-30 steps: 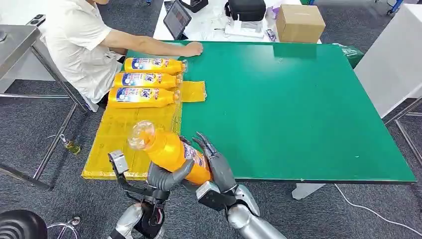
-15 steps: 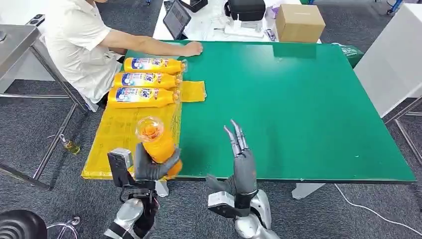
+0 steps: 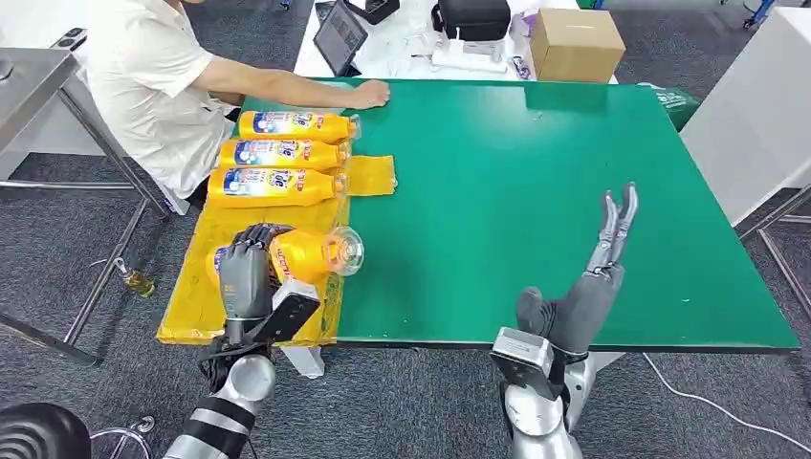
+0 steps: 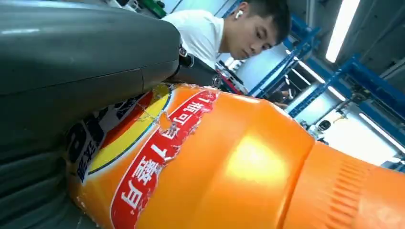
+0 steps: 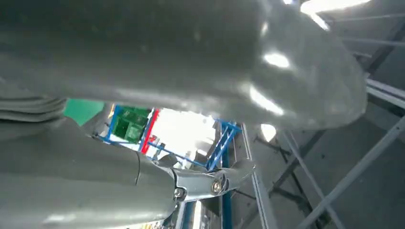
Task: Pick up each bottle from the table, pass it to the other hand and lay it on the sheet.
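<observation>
Upper left of the head view: a person (image 3: 153, 86) in a white shirt is sitting at the table (image 3: 574, 191) edge, one arm reaching onto the green top. Just right of the person, three orange bottles (image 3: 277, 153) are lying side by side on the yellow sheet (image 3: 215, 253), caps toward the right.

Lower left: the left hand (image 3: 247, 275) is gripping a fourth bottle (image 3: 311, 253) — fingers wrapping over its labelled body, the bottle lying roughly level above the near part of the sheet, its clear cap facing right. Whether it is touching the sheet, cannot tell. The left wrist view is showing the same bottle (image 4: 229, 162) close up against the hand's grey thumb (image 4: 86, 57).

Lower right: the right hand (image 3: 583, 287) is holding nothing — fingers straight and extended, pointing up over the near table edge, well apart from the bottle.

Top centre: a tablet (image 3: 339, 36), a dark bag (image 3: 473, 17) and a cardboard box (image 3: 577, 43) are sitting beyond the table.
</observation>
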